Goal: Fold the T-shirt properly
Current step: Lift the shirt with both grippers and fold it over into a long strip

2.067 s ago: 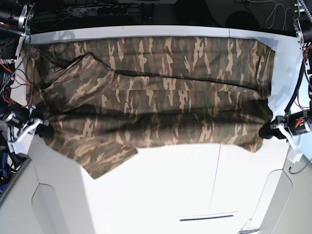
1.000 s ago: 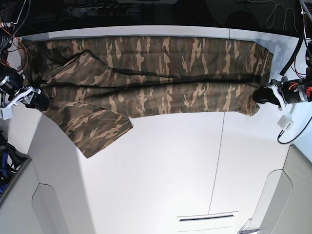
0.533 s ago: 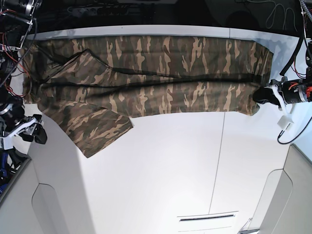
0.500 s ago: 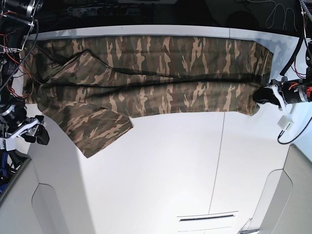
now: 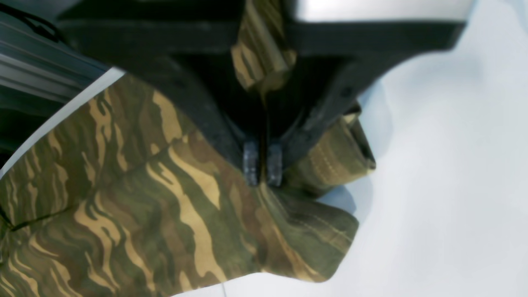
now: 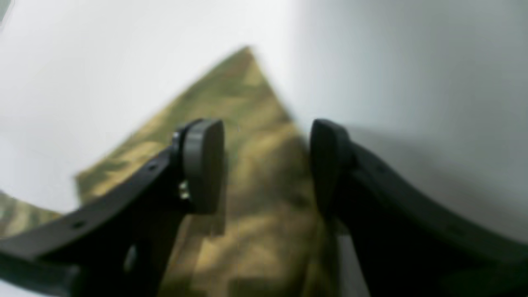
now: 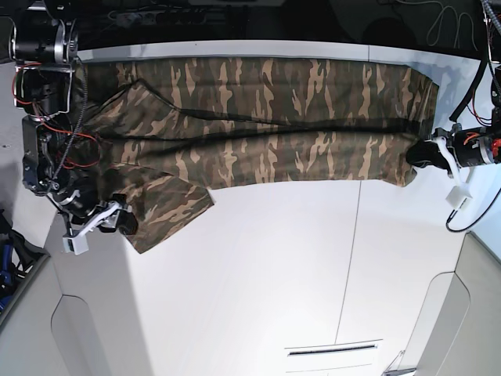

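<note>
"What lay underneath it all?"

"A smooth, matte white tabletop [image 7: 258,290], wide and evenly lit."

"Any marks on it?"

"Thin rounded grey outlines [image 7: 72,338] showed near both lower corners, and a slim dark-edged slot [image 7: 333,348] sat low, right of centre."

"And the edges?"

"Thin grey cables [image 7: 438,31] looped at the top right. The left wrist view caught ridged silvery-grey metal rails [image 5: 37,66] beside a dark area."

"The light?"

"Soft and pale, with faint shadows."

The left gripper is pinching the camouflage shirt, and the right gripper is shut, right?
Not quite: the right gripper isn't shut. The right wrist view shows its jaws apart, with shirt between them. The left gripper is pinching the shirt, as you said.
</note>
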You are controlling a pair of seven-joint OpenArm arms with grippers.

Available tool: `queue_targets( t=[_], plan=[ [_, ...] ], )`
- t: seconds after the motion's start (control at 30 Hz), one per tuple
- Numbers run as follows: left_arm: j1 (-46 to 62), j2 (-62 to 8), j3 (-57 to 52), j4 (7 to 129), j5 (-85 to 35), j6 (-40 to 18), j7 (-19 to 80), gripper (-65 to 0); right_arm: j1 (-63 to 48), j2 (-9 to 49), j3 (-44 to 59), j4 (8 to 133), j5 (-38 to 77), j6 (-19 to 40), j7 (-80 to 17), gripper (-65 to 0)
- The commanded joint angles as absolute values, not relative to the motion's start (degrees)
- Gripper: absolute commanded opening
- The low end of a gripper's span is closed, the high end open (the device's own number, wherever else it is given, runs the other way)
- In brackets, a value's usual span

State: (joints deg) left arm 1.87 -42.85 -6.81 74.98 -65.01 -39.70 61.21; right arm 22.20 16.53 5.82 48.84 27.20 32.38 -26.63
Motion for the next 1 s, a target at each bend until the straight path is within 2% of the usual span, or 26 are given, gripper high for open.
queue_targets(
  t=[0.0, 0.27, 0.5, 0.7, 0.83, 0.97],
  plan=[
    [1.0, -44.3, -7.5, 75.8, -66.0, -40.0, 60.2, -65.0, 23.2, 16.0, 5.5, 49.3, 27.2, 32.9, -27.2, -31.4],
    [1.0, -44.3, -7.5, 75.8, -65.8, -40.0, 60.2, -65.0, 23.4, 11.7, 5.4, 49.4, 27.2, 33.0, -27.2, -33.2],
    [1.0, -44.3, -7.5, 75.8, -65.8, -40.0, 60.2, -65.0, 23.3, 11.4, 5.4, 49.4, 26.9, 33.1, -27.3, -64.2],
    [1.0, -44.3, -7.5, 75.8, -66.0, -40.0, 60.0, -65.0, 23.3, 11.6, 5.4, 50.5, 27.0, 33.2, -31.2, -65.0],
    [0.8, -44.4, -7.5, 75.9, -67.6, -40.0, 60.0, -65.0, 23.1, 11.7, 7.4, 55.4, 28.3, 33.2, -39.4, -65.0],
    [1.1, -44.8, -7.5, 77.9, -67.5, -40.0, 61.4, -65.0, 20.6, 11.7, 12.7, 64.6, 34.3, 33.3, -47.9, -65.0]
  ],
)
